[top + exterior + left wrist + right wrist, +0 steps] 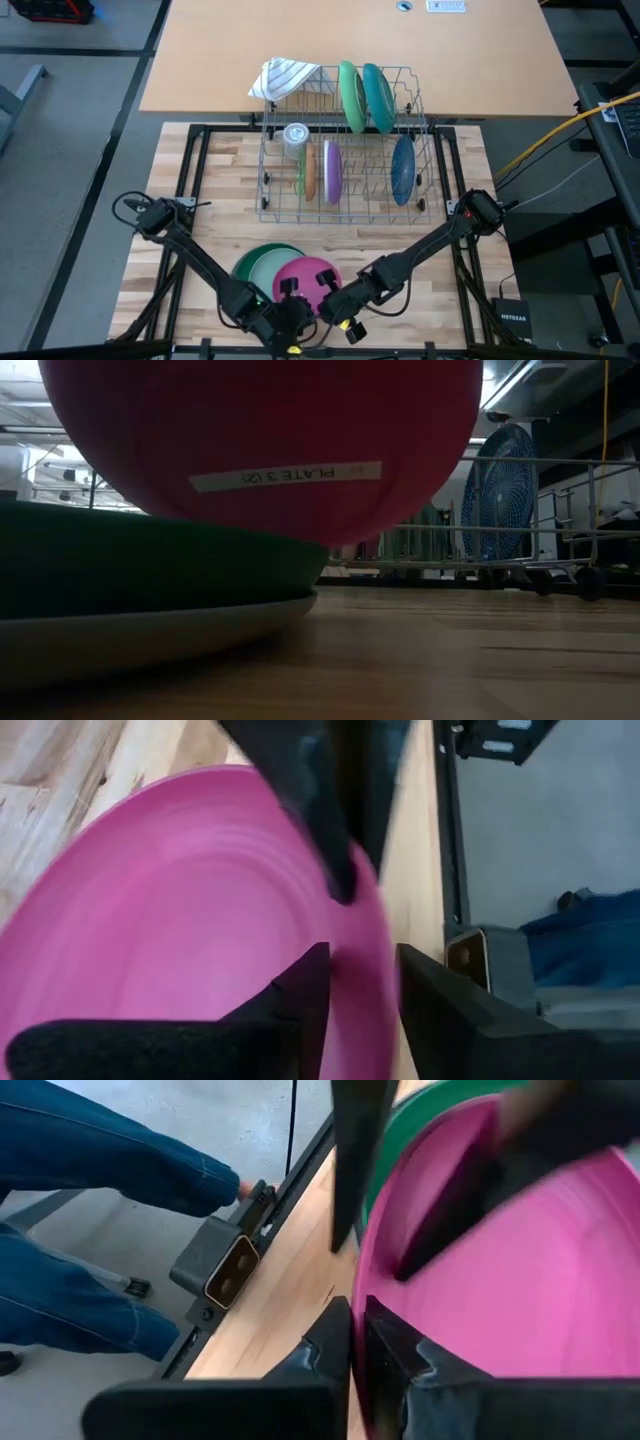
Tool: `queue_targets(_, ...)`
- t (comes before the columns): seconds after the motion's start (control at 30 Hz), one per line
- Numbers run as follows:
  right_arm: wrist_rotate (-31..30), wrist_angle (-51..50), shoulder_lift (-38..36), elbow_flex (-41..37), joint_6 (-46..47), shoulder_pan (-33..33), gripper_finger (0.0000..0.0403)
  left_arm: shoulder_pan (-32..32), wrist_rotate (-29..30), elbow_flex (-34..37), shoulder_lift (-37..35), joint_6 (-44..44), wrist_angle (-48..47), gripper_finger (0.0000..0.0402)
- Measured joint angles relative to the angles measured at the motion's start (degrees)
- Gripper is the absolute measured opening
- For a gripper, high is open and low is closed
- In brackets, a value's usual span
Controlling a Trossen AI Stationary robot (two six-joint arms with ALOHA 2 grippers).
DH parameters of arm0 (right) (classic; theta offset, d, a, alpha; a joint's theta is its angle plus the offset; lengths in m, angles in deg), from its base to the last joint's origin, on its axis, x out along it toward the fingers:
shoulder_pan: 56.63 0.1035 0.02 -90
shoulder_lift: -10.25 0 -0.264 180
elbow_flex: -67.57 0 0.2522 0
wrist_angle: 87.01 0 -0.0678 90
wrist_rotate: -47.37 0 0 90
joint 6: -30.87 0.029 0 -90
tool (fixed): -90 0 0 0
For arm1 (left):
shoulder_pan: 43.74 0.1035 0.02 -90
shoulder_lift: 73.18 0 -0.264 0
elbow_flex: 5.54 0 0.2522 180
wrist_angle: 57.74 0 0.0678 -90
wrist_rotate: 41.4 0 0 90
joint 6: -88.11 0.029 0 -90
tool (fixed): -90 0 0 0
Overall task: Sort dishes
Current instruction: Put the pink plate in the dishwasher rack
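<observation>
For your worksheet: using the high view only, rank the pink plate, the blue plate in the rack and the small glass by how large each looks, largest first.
1. The pink plate, seen face-on, with both grippers at its near edge.
2. The blue plate, standing on edge, so it shows as a narrow oval and its true size is unsure.
3. The small glass.

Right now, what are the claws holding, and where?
Only the right claw pinches the pink plate by its rim; the left claw is open around the rim at a neighbouring spot.

Right gripper point(355, 1342): fingers clamped on pink plate point(520, 1270) rim.
Green plate point(425, 1120): beneath the pink one.
Beyond tabletop point(275, 1295): a person's jeans point(90, 1170).
</observation>
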Motion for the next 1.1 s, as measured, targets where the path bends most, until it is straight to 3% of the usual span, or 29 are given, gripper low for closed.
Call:
queue_targets(0.13,0.22,-2.31,0.00,1.57,0.08,0.00,0.0019,0.85,-0.22,0.00,0.02,-2.10,0.01,0.0095)
queue_targets(0.37,-2.27,-5.17,0.00,4.00,7.58,0.00,0.0030,0.79,0.66,-0.17,-0.02,-1.91,0.00,0.0013)
queue_targets(0.83,-3.38,-5.93,-0.07,4.29,15.93,0.11,0.0145,0.94,0.57,-0.04,0.11,-3.45,0.26,0.0006)
queue_targets(1.1,-7.51,-8.95,-2.60,4.24,17.55,1.75,0.0141,0.59,1.42,0.01,-0.17,-7.06,1.57,0.0006)
